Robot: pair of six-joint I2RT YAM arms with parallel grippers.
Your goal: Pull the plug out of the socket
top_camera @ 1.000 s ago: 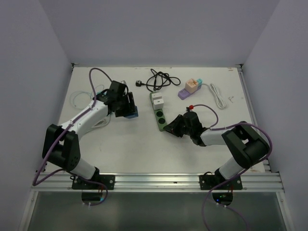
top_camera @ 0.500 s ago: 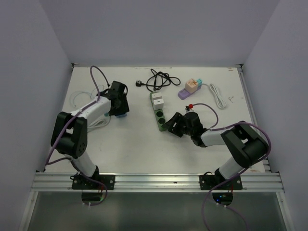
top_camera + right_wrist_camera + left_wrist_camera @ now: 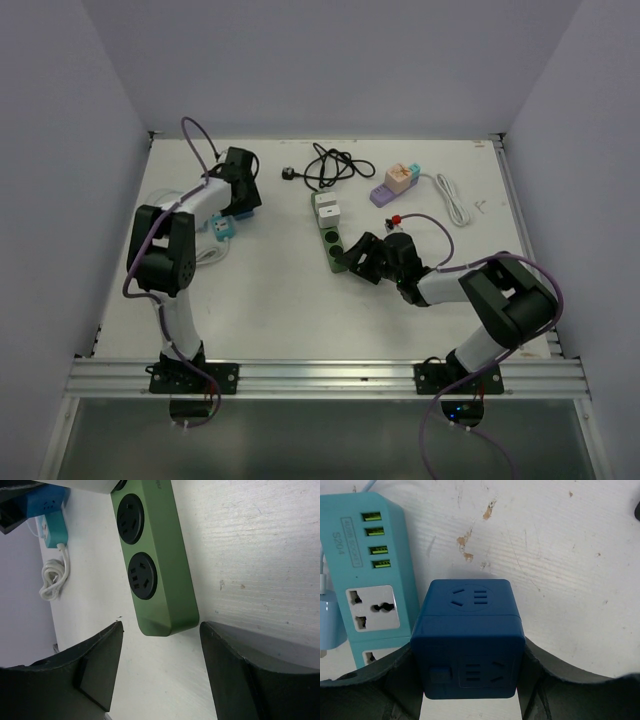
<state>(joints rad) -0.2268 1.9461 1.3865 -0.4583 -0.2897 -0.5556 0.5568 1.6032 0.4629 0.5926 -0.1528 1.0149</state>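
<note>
Shifting a little to the left over the last second, the left gripper (image 3: 470,680) has carried the dark blue cube-shaped plastic plug adapter (image 3: 467,640) well apart from the long green plastic socket strip (image 3: 152,565). Its jaws are clamped on 2 opposite sides of the cube, which now sits just beside a teal plastic power strip (image 3: 367,575). The right gripper (image 3: 160,630) has opened partway with nothing in it, straddling the green strip's near end. The pull looks done to me.
</note>
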